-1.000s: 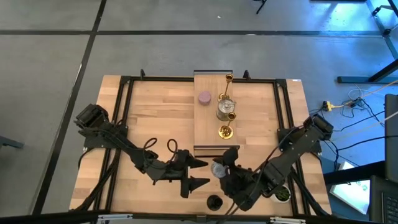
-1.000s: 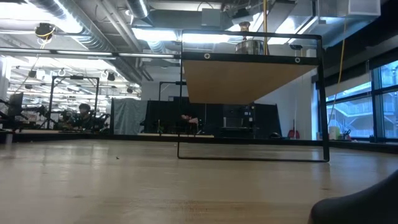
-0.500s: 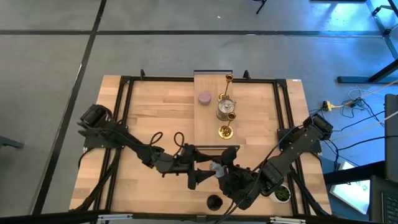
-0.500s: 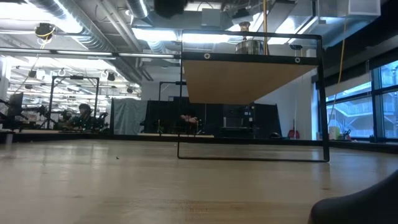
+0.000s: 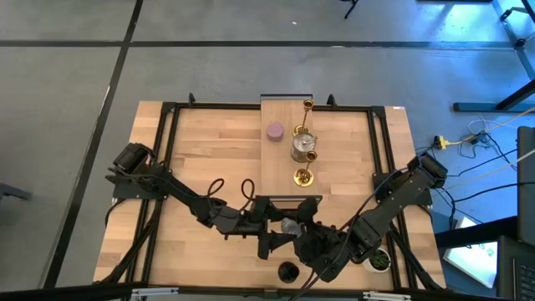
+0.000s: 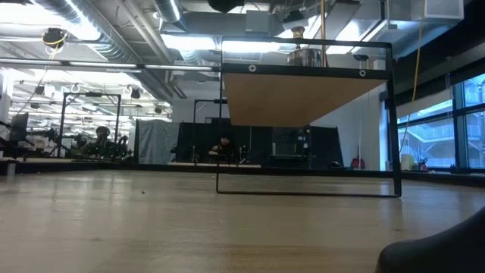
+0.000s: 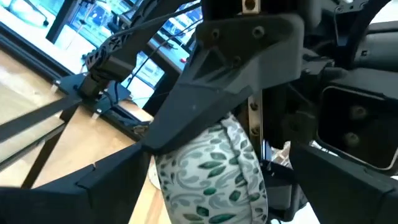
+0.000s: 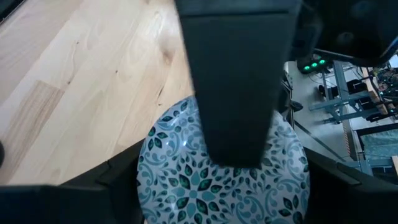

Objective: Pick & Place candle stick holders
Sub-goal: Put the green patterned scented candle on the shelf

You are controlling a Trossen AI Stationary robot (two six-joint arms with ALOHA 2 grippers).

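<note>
Right gripper [image 5: 294,227] pinches the grey-blue patterned candle holder [image 7: 214,171] at the table's [image 5: 209,159] near centre, just before the raised wood shelf [image 5: 280,180]. Left gripper [image 5: 276,237] spread wide, fingers flanking the holder.

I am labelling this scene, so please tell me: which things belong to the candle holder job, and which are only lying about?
Job: lilac holder; tall gold holder; silver holder; short gold holder; black holder; patterned holder, gripped by the right end effector; left end effector, open beside it.

Lying about: plant pot; cables.
</note>
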